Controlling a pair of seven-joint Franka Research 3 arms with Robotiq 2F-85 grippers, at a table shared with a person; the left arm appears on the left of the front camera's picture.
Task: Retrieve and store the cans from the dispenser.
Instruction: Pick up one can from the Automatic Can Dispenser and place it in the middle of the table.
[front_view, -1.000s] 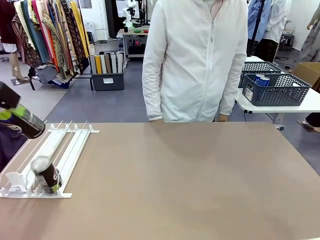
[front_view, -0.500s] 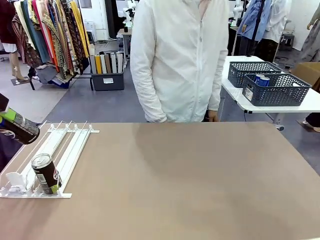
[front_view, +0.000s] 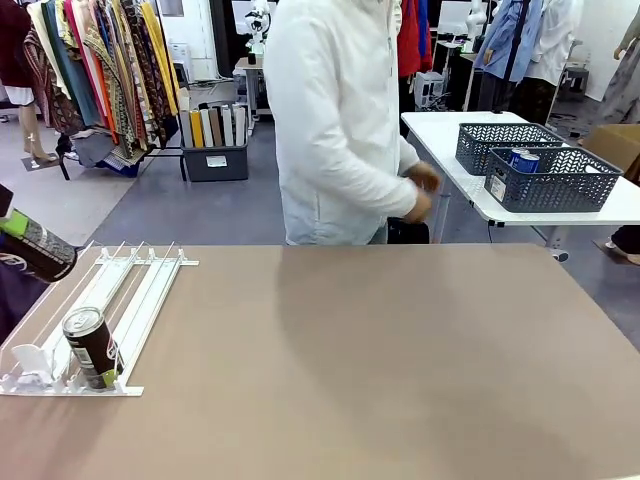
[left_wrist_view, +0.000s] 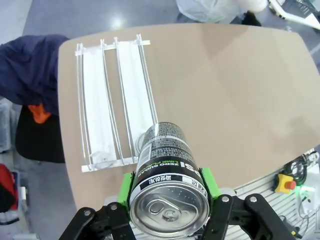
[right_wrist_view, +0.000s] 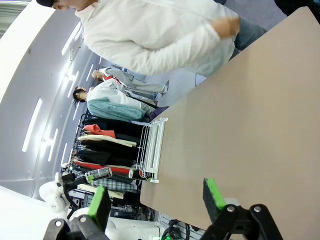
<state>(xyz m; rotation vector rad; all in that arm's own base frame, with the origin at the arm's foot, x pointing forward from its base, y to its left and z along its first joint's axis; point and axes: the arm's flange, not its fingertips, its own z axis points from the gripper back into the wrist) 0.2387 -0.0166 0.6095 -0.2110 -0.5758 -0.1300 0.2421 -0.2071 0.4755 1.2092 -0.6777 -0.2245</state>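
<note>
I see the table (front_view: 400, 360) with a person (front_view: 340, 120) in white standing at its far edge, turned sideways. The dispenser (front_view: 135, 290) lies along the table's left edge, up to the far corner. A black can (front_view: 93, 348) stands upright at its front stopper. My left gripper (left_wrist_view: 167, 184) is clamped on a second can (left_wrist_view: 169, 165), a pad on each side, raised in the air by the dispenser's left side. My right gripper (right_wrist_view: 156, 200) hangs over the table, jaws wide, nothing between them.
</note>
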